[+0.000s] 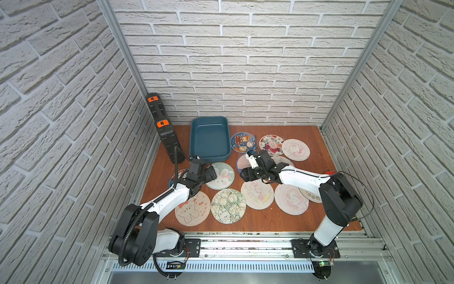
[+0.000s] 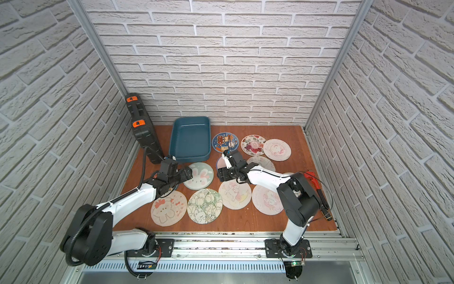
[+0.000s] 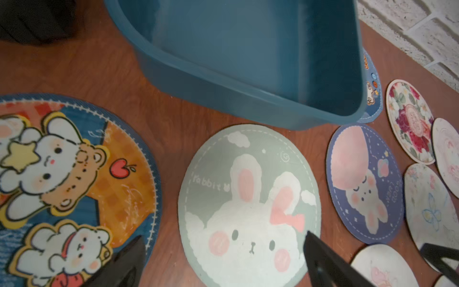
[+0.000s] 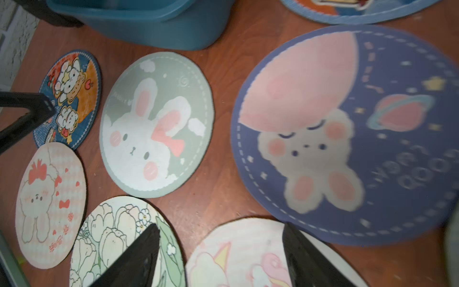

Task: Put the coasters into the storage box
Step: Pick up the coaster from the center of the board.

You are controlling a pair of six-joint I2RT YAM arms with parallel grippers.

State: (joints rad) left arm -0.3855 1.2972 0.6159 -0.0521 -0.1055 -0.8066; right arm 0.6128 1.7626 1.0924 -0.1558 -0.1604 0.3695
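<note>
Black case (image 1: 164, 127): stands upright in the back left corner, just beside the box; the left arm's cable crosses its lower end.
Bear coaster (image 3: 62, 186): dark blue, flat on the table (image 1: 270, 221). It is mostly hidden under the left arm in both top views and plain in the left wrist view.
Left gripper (image 1: 213, 174): jaws spread wide with nothing between them, low over the left edge of the green bunny coaster (image 1: 222, 177). In its own wrist view (image 3: 224, 236) a finger hangs over each of these two coasters.
Box (image 1: 210, 157): teal tub against the back wall, left of centre.
Purple bunny coaster (image 4: 347, 149): right of the green one. The right wrist covers most of it from above, and it is blurred in the right wrist view, but the left wrist view shows that it lies flat.
Right gripper (image 1: 243, 174): jaws open, holding nothing. In its wrist view (image 4: 220, 225) the fingers stand over the tulip coaster (image 4: 119, 236) and the unicorn coaster (image 4: 236, 263).
Coasters: all that show lie on the table around the box, some with edges overlapping.
Red wrench (image 2: 312, 177): near the right wall, clear in a top view; in a top view (image 1: 328, 172) only a red tip shows behind the right arm.
</note>
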